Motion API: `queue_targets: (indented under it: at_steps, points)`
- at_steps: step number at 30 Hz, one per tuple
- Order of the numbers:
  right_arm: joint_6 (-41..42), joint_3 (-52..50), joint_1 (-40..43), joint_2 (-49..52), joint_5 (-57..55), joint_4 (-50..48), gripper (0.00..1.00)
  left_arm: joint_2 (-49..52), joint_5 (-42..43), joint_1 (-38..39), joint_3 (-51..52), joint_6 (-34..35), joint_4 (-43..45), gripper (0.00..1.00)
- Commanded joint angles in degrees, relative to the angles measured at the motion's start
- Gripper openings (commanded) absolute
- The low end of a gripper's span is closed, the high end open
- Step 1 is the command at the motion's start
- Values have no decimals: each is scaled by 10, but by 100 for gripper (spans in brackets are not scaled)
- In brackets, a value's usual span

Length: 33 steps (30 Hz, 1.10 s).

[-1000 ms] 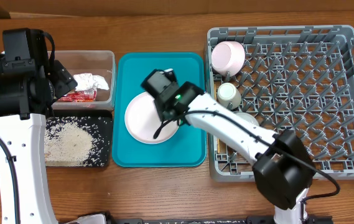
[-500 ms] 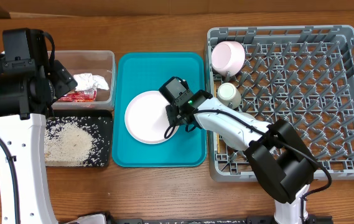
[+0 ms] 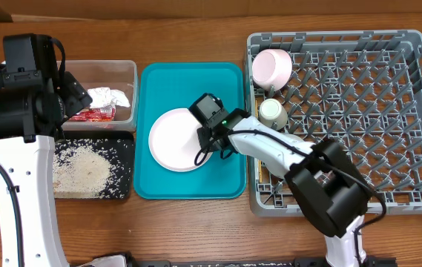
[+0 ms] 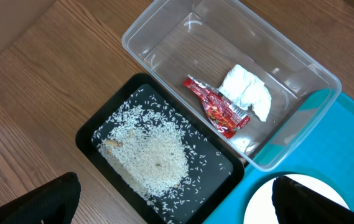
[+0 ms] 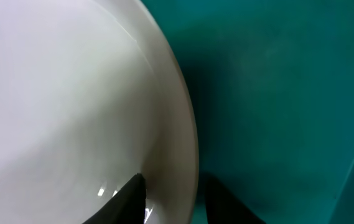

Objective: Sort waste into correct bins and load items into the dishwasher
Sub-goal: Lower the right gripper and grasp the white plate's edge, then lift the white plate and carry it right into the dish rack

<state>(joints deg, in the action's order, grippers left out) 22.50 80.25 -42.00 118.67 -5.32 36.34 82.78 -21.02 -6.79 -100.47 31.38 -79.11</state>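
At the plate (image 5: pixel 71 93) rim on the teal tray (image 5: pixel 276 93), the right pincer (image 5: pixel 173 182) straddles it, barely parted; whether it grips, I cannot tell. Over rice (image 4: pixel 155 155) on the black tray (image 4: pixel 89 134), the left pincer (image 4: pixel 173 186) gapes empty, beside the tub (image 4: pixel 183 56) holding napkin (image 4: pixel 246 93) and wrapper (image 4: pixel 217 107). Beyond, the rack (image 3: pixel 374 148) holds bowl (image 3: pixel 271 67) and cup (image 3: pixel 273 113).

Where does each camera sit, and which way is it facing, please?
Overhead: fixed above the table, looking straight down at the clear tub, black tray, teal tray and dish rack; the left arm and right arm show.
Left wrist: on the left arm, looking down at tub and black tray; jaws wide apart at the bottom corners.
Right wrist: close above the white plate rim; jaws straddle it.
Shared: all three show plate and teal tray.
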Motion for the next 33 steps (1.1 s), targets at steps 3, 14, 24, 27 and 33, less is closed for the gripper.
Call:
queue_targets:
  at_steps: [3, 14, 24, 27, 33]
  points:
    - [3, -5, 1, 14, 10, 1, 25, 0, 1, 1, -9, -5, 0, 100]
    - [2, 18, 2, 4, 12, 4, 4, 0, 1, 1, -9, -5, 0, 100]
    - [-6, 106, 2, -123, -125, 71, 4, 0, 1, 1, -9, -5, 0, 100]
    - [-38, 119, 2, -172, -237, 107, 4, 0, 1, 1, -9, -5, 0, 100]
    - [-116, 119, 5, -255, -503, 136, 4, 0, 1, 1, -9, -5, 0, 100]
